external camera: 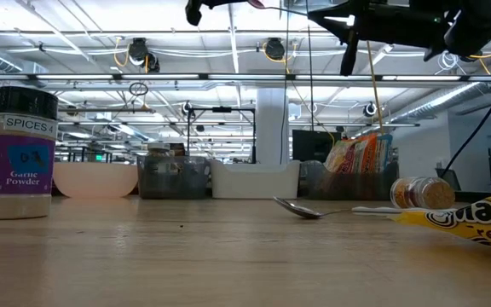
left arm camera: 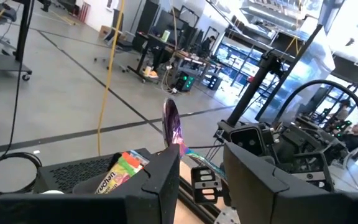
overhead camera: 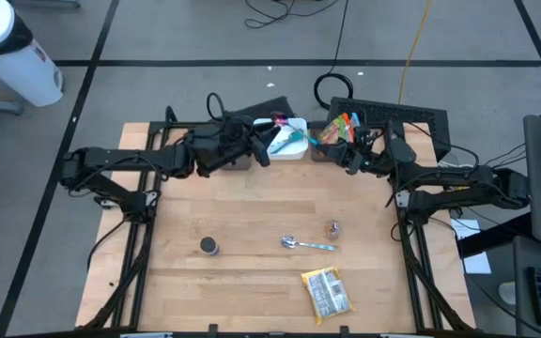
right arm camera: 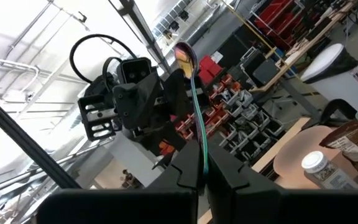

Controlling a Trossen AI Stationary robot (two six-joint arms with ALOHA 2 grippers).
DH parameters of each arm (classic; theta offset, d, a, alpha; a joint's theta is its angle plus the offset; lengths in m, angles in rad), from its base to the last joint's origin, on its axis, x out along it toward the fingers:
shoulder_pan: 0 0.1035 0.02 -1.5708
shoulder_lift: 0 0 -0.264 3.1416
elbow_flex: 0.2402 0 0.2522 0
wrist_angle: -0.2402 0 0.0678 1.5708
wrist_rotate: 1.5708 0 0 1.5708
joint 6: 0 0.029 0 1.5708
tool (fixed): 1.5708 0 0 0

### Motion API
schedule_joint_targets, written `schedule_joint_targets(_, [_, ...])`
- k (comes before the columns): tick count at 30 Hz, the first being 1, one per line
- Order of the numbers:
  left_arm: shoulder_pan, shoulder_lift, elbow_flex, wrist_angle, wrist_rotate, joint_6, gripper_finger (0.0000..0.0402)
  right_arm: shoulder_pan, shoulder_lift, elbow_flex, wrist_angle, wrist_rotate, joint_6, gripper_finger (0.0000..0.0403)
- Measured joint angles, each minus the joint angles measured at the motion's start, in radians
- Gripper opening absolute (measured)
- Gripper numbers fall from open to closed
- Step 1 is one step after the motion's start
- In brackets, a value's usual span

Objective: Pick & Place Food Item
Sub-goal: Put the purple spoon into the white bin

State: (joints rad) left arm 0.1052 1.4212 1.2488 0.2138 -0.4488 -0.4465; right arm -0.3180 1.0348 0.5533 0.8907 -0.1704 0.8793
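We see the right gripper [right arm camera: 202, 165] raised above the back edge of the counter [overhead camera: 252, 216], its jaws pressed together on the green handle of a spoon [right arm camera: 183, 55]. The spoon sticks out roughly level from those jaws, bowl end farthest from them.

Facing it at close range is the left gripper [left arm camera: 202, 155]. Its jaws stand apart, and we can make out nothing held between them. From the left wrist the spoon's bowl shows just beyond the tip of one of these jaws, while its handle runs off toward the right arm. We cannot tell whether the left jaws touch the spoon.

Directly under the meeting point of the two pairs of jaws sits a white bin [overhead camera: 296, 148]. Colourful snack packs [overhead camera: 339, 128] lie just beside the right jaws, at the back of the counter.

Everything else lies well apart from both pairs of jaws, toward the counter's front:
- A second spoon [overhead camera: 306, 245] lies flat near the middle.
- A small spice jar [overhead camera: 332, 228] lies on its side just beside that spoon.
- A garlic powder jar [external camera: 25, 153] stands upright, on the left arm's side of the second spoon.
- A yellow food packet [overhead camera: 327, 292] lies flat, farthest from the jaws.
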Motion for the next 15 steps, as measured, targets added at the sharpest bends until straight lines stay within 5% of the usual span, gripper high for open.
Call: schedule_joint_targets(15, [0.015,0.077,0.002,0.013,-0.004,-0.042,0.0133,0.011,0.002,-0.003,-0.029,-0.007,-0.006,0.0000])
